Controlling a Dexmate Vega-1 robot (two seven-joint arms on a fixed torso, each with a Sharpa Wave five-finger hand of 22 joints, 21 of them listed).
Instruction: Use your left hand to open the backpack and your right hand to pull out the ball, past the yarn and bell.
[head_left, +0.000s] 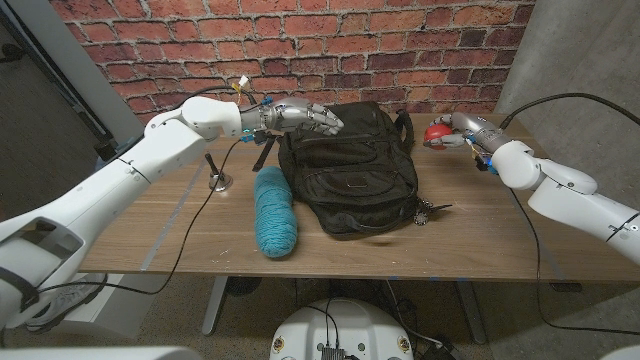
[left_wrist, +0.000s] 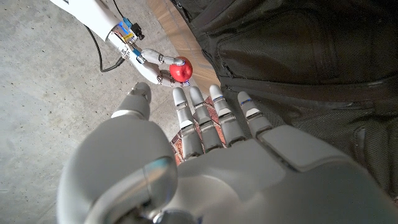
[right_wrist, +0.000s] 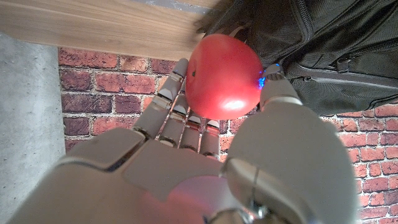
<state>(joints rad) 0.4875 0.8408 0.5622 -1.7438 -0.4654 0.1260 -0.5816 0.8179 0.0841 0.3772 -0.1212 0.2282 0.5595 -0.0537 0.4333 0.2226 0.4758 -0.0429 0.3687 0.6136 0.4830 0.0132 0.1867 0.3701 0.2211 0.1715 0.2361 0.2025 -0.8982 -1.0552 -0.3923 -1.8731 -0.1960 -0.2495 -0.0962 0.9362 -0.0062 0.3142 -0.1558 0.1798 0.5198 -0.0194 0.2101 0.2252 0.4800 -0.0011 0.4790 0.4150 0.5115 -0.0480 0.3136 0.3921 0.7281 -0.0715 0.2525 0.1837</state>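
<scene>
A black backpack (head_left: 350, 170) lies on the wooden table (head_left: 470, 235); its fabric also shows at close range in both wrist views, backpack (left_wrist: 298, 56) and backpack (right_wrist: 348, 50). My left hand (head_left: 300, 117) hovers at the pack's far left top corner, fingers extended and holding nothing. My right hand (head_left: 462, 130) is off to the right of the pack and grips a red ball (head_left: 437, 133). The ball (right_wrist: 224, 74) sits between thumb and fingers. From the left wrist, the right hand (left_wrist: 152, 65) and the ball (left_wrist: 181, 70) show too. A teal yarn skein (head_left: 274, 212) lies left of the pack.
A small metal bell with a dark handle (head_left: 217, 178) stands left of the yarn. A dark strap or zipper pull (head_left: 432, 208) lies by the pack's right side. A brick wall (head_left: 300, 40) stands behind the table.
</scene>
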